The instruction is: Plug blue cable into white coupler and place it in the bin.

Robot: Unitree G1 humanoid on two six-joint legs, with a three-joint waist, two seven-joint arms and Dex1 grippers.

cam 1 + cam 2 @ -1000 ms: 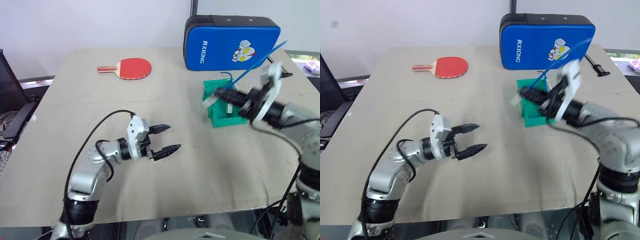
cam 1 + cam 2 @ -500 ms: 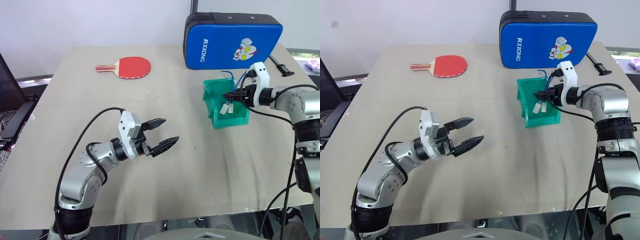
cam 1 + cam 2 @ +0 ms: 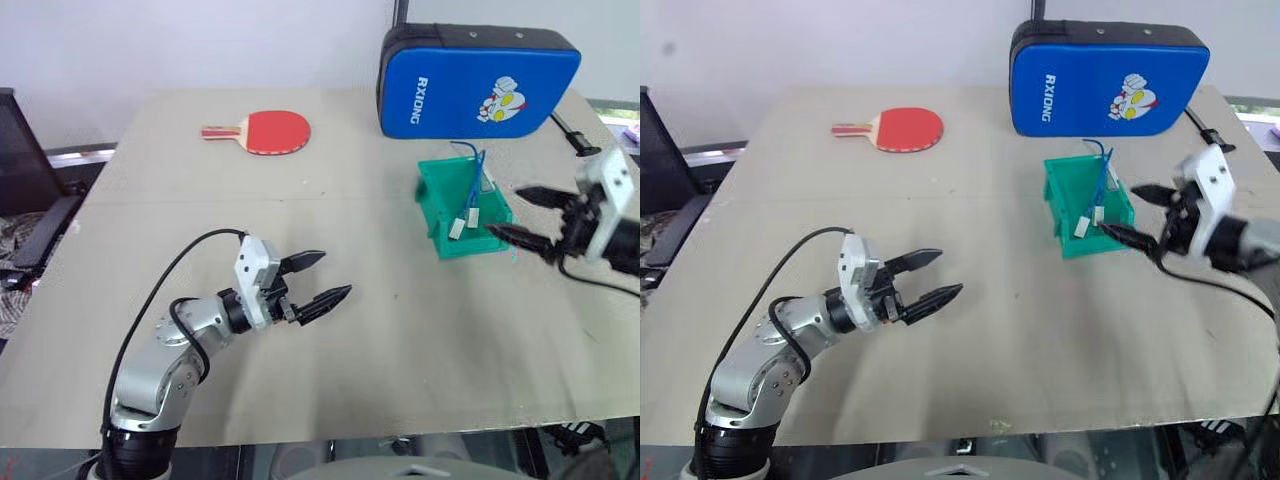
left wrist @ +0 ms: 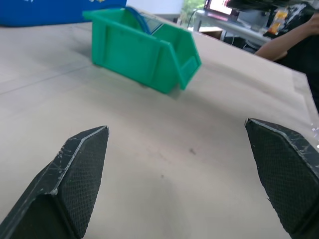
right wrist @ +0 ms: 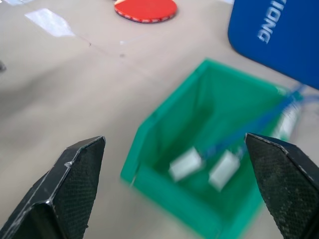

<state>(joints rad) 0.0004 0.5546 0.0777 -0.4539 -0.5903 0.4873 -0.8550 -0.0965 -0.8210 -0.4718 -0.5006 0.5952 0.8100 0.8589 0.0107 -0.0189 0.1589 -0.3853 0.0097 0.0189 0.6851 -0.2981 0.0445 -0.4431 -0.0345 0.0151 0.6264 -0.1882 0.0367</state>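
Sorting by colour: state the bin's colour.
Green; the bin shows best in the left wrist view.

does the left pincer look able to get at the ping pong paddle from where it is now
Probably yes: bare table lies between the open left pincer and the ping pong paddle, with nothing in the way, though the paddle lies well beyond it.

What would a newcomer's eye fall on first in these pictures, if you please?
Probably the big blue case standing at the table's far edge, and the red paddle lying to its left. In front of the case sits the green bin with the blue cable and white coupler inside, the open right hand just beside it. The left hand hovers open over bare table.
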